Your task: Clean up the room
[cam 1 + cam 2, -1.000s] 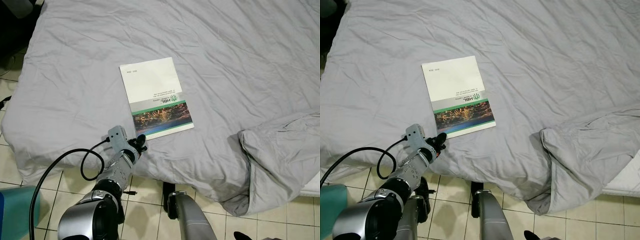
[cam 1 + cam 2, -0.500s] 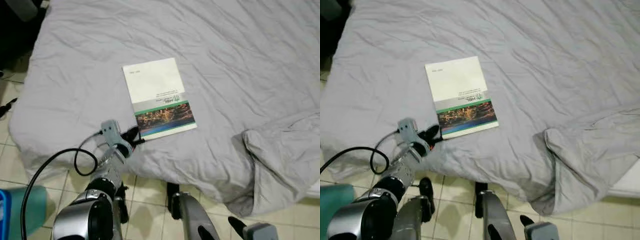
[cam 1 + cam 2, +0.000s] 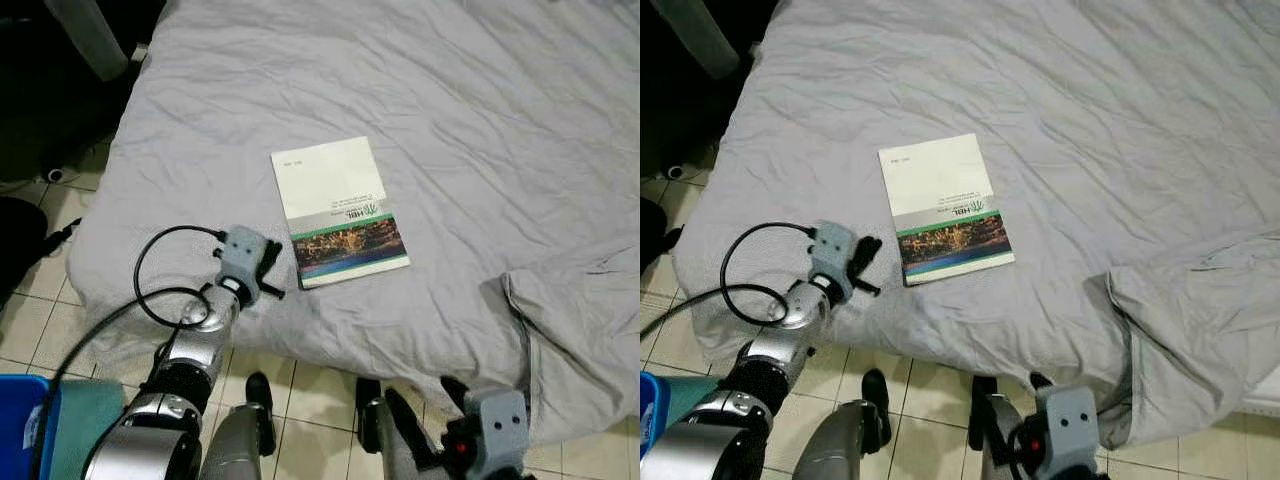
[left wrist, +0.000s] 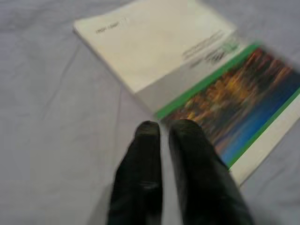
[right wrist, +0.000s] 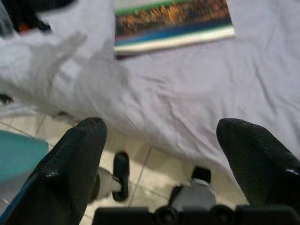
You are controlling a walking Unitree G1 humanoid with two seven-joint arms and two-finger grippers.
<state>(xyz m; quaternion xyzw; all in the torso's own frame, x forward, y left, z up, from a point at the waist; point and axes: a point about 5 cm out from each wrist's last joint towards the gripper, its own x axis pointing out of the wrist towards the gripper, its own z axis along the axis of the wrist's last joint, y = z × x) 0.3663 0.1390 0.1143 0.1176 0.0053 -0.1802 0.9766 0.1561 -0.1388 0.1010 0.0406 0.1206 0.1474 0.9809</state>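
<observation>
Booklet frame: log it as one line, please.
left gripper: shut, beside booklet | right gripper: open, idle | booklet flat on bed

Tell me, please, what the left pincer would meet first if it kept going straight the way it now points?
Most likely the booklet: the left pincer, fingers closed, points at its near long edge, well above the grey bedsheet. Depth is unclear, so it might brush the sheet first.

Soft, even light falls over the grey bedsheet (image 3: 480, 90), bright enough to show every crease without glare. The far left corner beside the bed sinks into deep shadow. Both eye views are fairly sharp, with faint softness at the edges. The left wrist view is blurred: the booklet (image 4: 197, 79) smears and the black fingers (image 4: 140, 183) are out of focus. The right wrist view is also soft, its near fingers (image 5: 70, 164) hazy.
</observation>
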